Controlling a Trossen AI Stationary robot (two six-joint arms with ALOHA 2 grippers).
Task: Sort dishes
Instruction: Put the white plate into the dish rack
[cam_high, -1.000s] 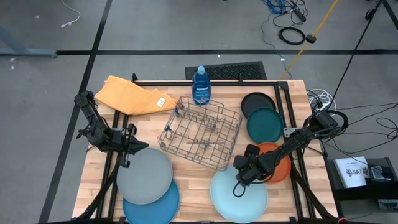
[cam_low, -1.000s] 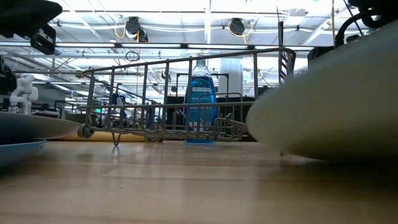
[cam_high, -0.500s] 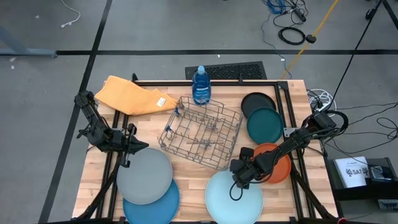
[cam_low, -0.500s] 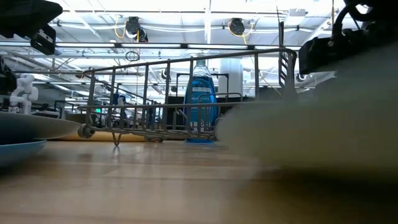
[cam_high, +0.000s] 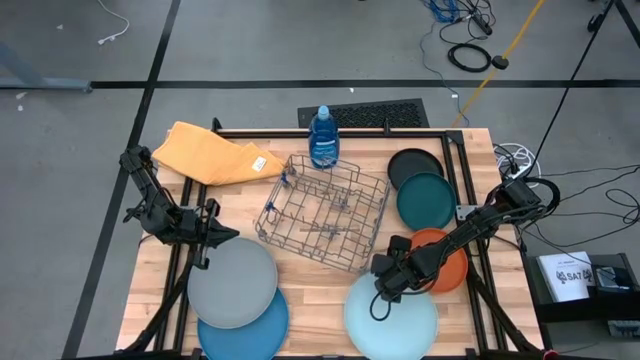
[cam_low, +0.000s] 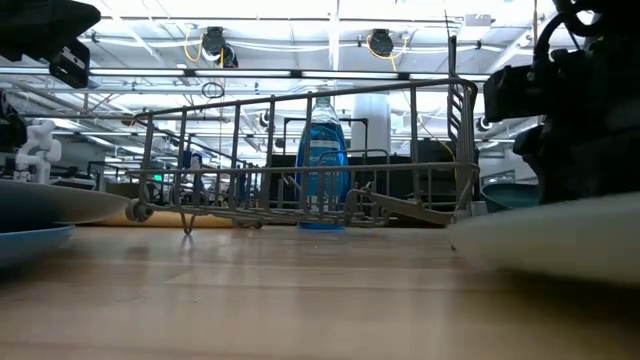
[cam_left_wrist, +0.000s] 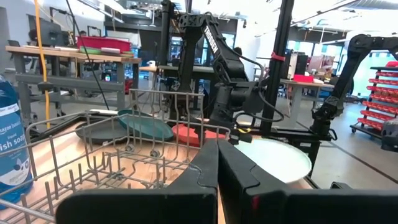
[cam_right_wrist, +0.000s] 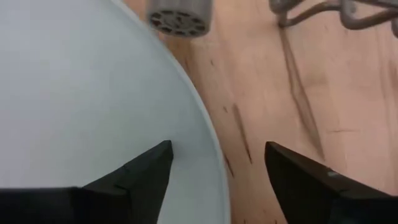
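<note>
A light blue plate (cam_high: 392, 320) lies flat near the table's near edge and shows in the low view (cam_low: 560, 235). My right gripper (cam_high: 384, 291) is open over its far rim (cam_right_wrist: 217, 149), one finger over the plate and one over the wood. A grey plate (cam_high: 232, 282) lies on a blue plate (cam_high: 250, 328) at the near left. My left gripper (cam_high: 226, 237) is shut and empty (cam_left_wrist: 217, 163) at the grey plate's far edge. Black (cam_high: 412, 163), dark teal (cam_high: 426, 201) and orange (cam_high: 452, 262) plates lie along the right side. My right gripper's fingers (cam_right_wrist: 149, 165) stand on either side of the light blue plate's far rim (cam_right_wrist: 208, 140), pointing down from above. I cannot tell whether they touch it. The plate lies flat on the table.
A wire rack (cam_high: 325, 215) stands mid-table, with a blue soap bottle (cam_high: 322, 138) behind it and a folded yellow cloth (cam_high: 210, 152) at the far left. My right arm crosses over the orange plate. Bare wood shows between the rack and the near plates.
In the low view the light blue plate stood tilted up a second ago. It has come down and now lies flat on the table. In the high view it has shifted a little toward the table's near right.
</note>
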